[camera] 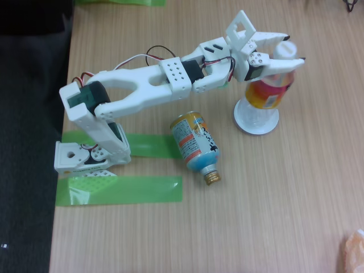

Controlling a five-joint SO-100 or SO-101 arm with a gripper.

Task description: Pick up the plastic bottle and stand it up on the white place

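Observation:
The plastic bottle [268, 92] stands with its clear base in the white place [256, 122], a small round dish right of centre in the fixed view. Its orange-yellow label band faces the camera and its white cap [286, 51] points up and to the right. My gripper [294, 50] reaches in from the left, and its two white fingers [287, 64] press against the bottle's neck and cap from either side, shut on it.
A blue-and-orange metal can-bottle [195, 142] with a gold neck lies on its side just in front of the arm. Green tape strips [119, 190] hold the arm's base [85, 159] near the table's left edge. An orange object [354, 250] sits at the bottom right corner.

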